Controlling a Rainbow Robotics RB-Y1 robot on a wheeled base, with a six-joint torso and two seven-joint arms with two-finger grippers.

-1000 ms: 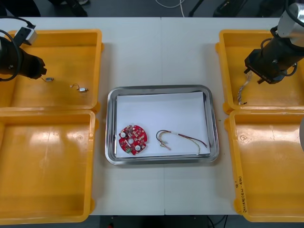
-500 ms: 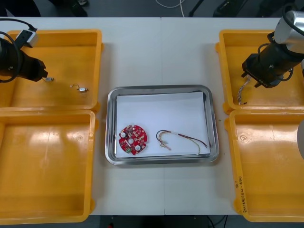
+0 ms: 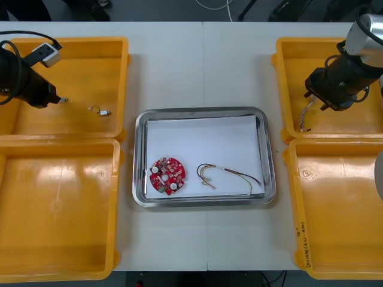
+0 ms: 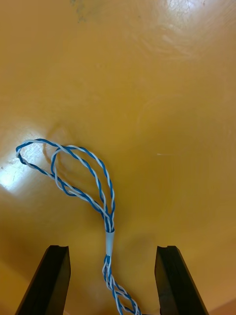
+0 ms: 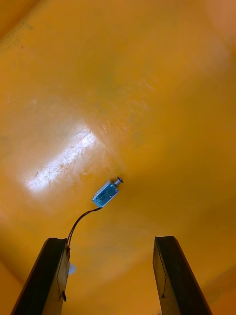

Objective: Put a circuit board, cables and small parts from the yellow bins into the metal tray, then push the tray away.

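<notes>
Left wrist view: the left claw is being held open over a yellow bin, a small metal part lying just beyond its fingers. Right wrist view: the right claw is being held open, a twisted blue and white cable running between its fingers.

The light surface stretches wide from side to side, with a thin seam down its middle that slips under the metal tray. The tray sits flat at the centre, its long side running across. On the robot's left, the far left yellow bin and the near left yellow bin stand butted together. Opposite them, the far right yellow bin and the near right yellow bin do likewise. The tray lies between the two pairs, just beside their inner rims. Bare surface shows beyond it and in front.
</notes>
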